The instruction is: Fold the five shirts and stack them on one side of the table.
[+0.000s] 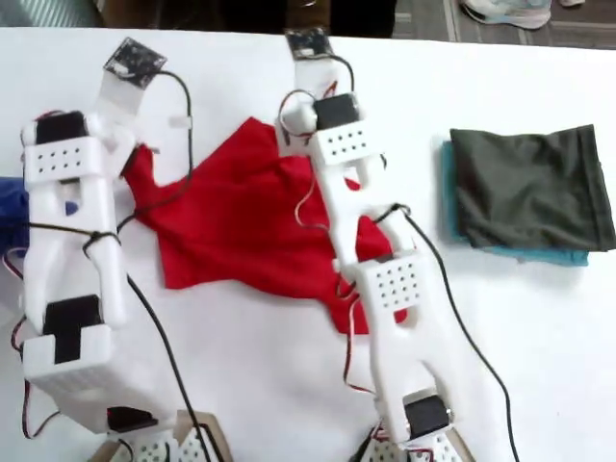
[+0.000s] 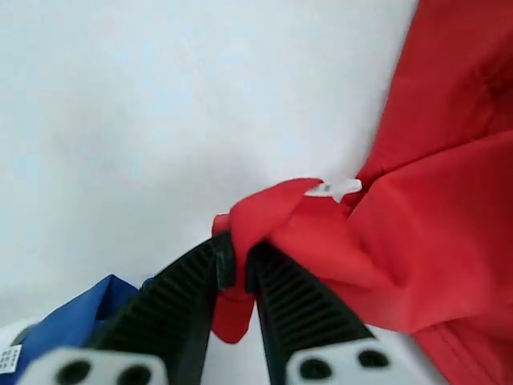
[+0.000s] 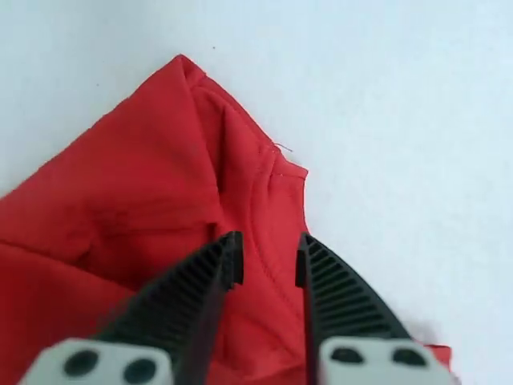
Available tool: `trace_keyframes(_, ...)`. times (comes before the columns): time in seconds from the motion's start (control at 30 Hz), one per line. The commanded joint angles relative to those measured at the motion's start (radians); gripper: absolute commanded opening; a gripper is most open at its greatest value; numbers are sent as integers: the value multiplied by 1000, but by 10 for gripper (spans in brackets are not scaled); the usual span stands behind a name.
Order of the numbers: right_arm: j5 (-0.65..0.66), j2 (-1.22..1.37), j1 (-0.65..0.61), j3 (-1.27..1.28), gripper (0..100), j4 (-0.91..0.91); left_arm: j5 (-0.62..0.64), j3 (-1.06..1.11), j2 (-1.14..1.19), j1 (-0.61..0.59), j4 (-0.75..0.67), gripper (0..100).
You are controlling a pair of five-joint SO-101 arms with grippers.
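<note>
A red shirt [image 1: 241, 212] lies crumpled and spread in the middle of the white table [image 1: 539, 356]. My left gripper [image 1: 135, 156] is at the shirt's left edge. In the left wrist view this gripper [image 2: 237, 258] is shut on a bunched fold of the red shirt [image 2: 433, 208], close to a small white label [image 2: 333, 188]. My right gripper [image 1: 291, 130] hangs over the shirt's far edge. In the right wrist view it [image 3: 266, 258] is open, with the red shirt [image 3: 136, 176] just beneath its fingertips near a stitched hem corner.
At the right, a folded dark green shirt [image 1: 529, 188] rests on a folded teal shirt [image 1: 539, 256]. A blue shirt [image 1: 8, 207] lies at the table's left edge, and the left wrist view shows this blue shirt [image 2: 72, 321] beside the gripper. Cables trail from both arms across the table.
</note>
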Motion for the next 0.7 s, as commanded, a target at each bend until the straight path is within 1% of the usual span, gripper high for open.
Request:
trace_keyframes(0.0,-104,10,-31,-51,111,-28,5,7,-9,-6,-26,26)
trace_keyframes(0.17,-164,33,-68,-51,152,-74,5,5,-9,-6,-26,26)
trace_keyframes(0.4,-167,50,-74,-43,152,-120,5,4,-9,-6,-23,26)
trace_keyframes(0.67,-167,136,-74,-51,152,-156,5,-2,-11,-6,-25,26)
